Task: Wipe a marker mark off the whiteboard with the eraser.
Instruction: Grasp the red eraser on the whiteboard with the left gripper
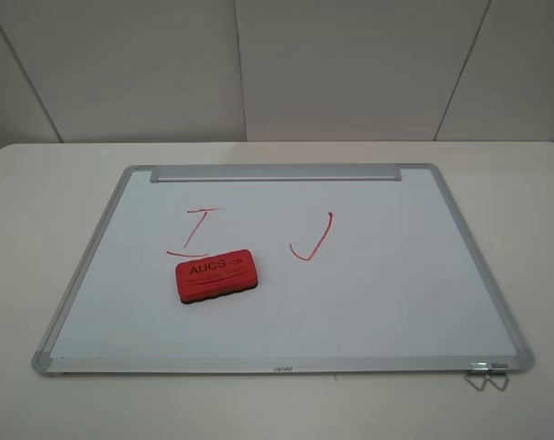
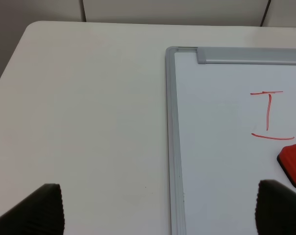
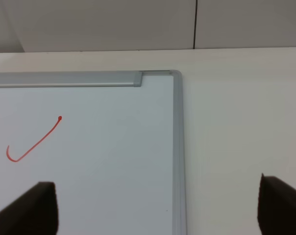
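The whiteboard (image 1: pixel 396 284) lies flat on a white table. The marker mark (image 1: pixel 196 232), a slanted red "I", is on the board's left half. Just in front of it the red eraser (image 1: pixel 216 275) rests on the board, its "AUCS" lettering facing up, and its rear edge is close to the mark's bottom bar. No gripper appears in the exterior high view. In the left wrist view my left gripper (image 2: pixel 160 210) is open over the board's left frame (image 2: pixel 171 147), with the mark (image 2: pixel 270 115) and eraser (image 2: pixel 293 156) off to one side. My right gripper (image 3: pixel 158 208) is open over the board's right frame (image 3: pixel 177 156).
A separate red check-mark stroke (image 1: pixel 312 238) sits right of the mark, also seen as the check stroke (image 3: pixel 35 142). The tray strip (image 1: pixel 275 172) runs along the far edge. Metal clips (image 1: pixel 486 374) hang at the board's near right corner. Wall panels stand behind the table.
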Motion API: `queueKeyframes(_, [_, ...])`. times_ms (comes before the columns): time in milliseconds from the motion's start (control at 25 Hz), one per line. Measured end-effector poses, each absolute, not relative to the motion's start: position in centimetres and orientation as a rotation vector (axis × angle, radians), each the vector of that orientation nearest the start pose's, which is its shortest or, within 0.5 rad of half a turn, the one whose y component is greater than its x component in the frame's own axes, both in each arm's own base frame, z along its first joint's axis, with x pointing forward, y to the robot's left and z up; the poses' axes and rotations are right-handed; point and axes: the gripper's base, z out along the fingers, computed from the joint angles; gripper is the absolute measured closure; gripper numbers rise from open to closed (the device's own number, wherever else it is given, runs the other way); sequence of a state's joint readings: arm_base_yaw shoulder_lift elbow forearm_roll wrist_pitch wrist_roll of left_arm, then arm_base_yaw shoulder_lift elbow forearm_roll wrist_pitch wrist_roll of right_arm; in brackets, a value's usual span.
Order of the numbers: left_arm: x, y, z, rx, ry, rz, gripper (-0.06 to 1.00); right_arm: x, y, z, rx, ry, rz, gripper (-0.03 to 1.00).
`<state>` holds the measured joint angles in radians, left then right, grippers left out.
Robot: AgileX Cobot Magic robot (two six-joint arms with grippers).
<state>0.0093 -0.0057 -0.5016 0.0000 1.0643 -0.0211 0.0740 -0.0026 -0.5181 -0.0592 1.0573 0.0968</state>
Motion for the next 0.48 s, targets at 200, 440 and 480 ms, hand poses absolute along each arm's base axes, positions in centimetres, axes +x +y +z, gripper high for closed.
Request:
queueKeyframes(200, [-0.61,-0.01,27.74,-0.031,2.040,-0.007,0.17,-0.70,-0.52,28.26,0.026,2.019,0.038,0.24])
queueKeyframes(440, [-0.61,-0.01,27.74,-0.031,2.040,-0.007,0.17,-0.70,-0.52,28.26,0.026,2.019,0.038,0.24])
queueKeyframes(480, [-0.61,-0.01,27.74,-0.031,2.040,-0.007,0.17,-0.70,-0.52,28.26,0.026,2.019,0.038,0.24])
